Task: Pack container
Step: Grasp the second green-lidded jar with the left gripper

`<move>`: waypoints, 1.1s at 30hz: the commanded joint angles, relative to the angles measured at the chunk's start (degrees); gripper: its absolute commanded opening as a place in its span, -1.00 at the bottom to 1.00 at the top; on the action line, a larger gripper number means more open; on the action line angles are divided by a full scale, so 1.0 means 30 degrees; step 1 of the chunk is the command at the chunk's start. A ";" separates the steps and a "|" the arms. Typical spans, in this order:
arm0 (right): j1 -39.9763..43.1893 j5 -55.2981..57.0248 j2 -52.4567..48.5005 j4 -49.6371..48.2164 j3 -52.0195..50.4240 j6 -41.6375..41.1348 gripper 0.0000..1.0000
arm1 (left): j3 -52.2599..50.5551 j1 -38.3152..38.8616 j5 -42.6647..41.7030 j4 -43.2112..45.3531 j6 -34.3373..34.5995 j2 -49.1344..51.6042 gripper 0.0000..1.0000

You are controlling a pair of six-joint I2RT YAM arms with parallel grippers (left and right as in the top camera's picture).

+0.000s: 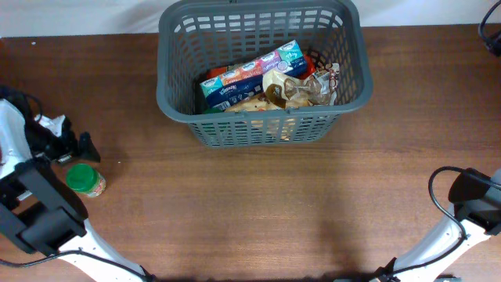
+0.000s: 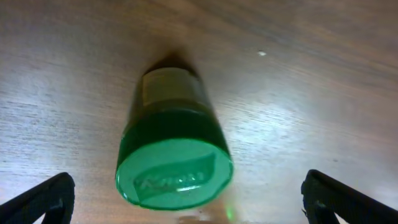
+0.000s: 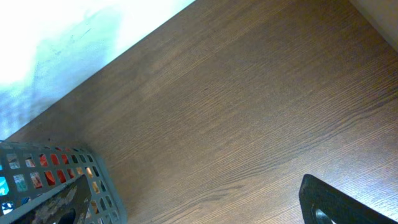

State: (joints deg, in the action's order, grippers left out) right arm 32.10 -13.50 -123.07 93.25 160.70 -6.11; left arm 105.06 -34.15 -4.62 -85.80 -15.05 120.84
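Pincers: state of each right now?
Left pincer: open, holding nothing; jar sits between the fingers, untouched.
Right pincer: open, holding nothing; mostly out of frame.

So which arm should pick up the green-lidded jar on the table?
Left. The left gripper is open, its fingers flanking the jar; the right arm sits across the table, far from it.

Jar [image 2: 171, 118] lid [image 2: 174, 177] lettering is blurred, unreadable. Left fingers [image 2: 43, 199] cropped by the bottom edge. Right wrist view: both right fingers show, cropped at the bottom corners. Basket [image 3: 93, 171] cut off at bottom-left there. Overhead: its front wall hides the lower groceries [image 1: 270, 82]; labels too small.
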 commanded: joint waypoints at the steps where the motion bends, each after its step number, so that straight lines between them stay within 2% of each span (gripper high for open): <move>1: -0.0066 -0.0219 -0.0036 0.0000 -0.0015 -0.0124 0.97 | -0.1311 -0.0015 0.0561 0.0459 0.0466 -0.0539 0.99; 6: -0.0066 -0.0226 -0.0036 0.0000 -0.0015 -0.0124 0.97 | -0.3213 -0.0015 0.0561 0.1734 0.0517 -0.0539 1.00; 11: -0.0066 -0.0219 -0.0036 0.0000 -0.0015 -0.0124 0.97 | -0.4109 -0.0015 0.0903 0.2630 0.0903 -0.0539 0.86; 17: -0.0066 -0.0219 -0.0036 0.0000 -0.0015 -0.0124 0.98 | -0.4758 -0.0015 0.1494 0.3133 0.1304 -0.0539 0.85; 20: -0.0066 -0.0219 -0.0036 0.0000 -0.0015 -0.0124 0.97 | -0.4758 -0.0015 0.1705 0.3249 0.1311 -0.0539 0.78; 21: -0.0066 -0.0219 -0.0036 0.0000 -0.0015 -0.0124 0.98 | -0.4758 -0.0015 0.1705 0.3264 0.1319 -0.0539 0.66; 24: -0.0066 -0.0219 -0.0036 0.0000 -0.0015 -0.0124 0.97 | -0.4758 -0.0015 0.1705 0.3541 0.1311 -0.0532 0.55; 29: -0.0066 -0.0219 -0.0036 0.0000 -0.0015 -0.0124 0.97 | -0.4758 -0.0015 0.1705 0.3971 0.1297 -0.0532 0.49; 30: -0.0066 -0.0219 -0.0036 0.0000 -0.0015 -0.0124 0.97 | -0.4758 -0.0015 0.1698 0.4087 0.1290 -0.0532 0.40; 33: -0.0066 -0.0219 -0.0036 0.0000 -0.0015 -0.0124 0.98 | -0.4758 -0.0015 0.1698 0.4415 0.1268 -0.0532 0.33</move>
State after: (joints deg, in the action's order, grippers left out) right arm 32.10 -13.50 -123.07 93.25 160.70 -6.09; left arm 91.00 -34.15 0.08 -73.19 -11.29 120.64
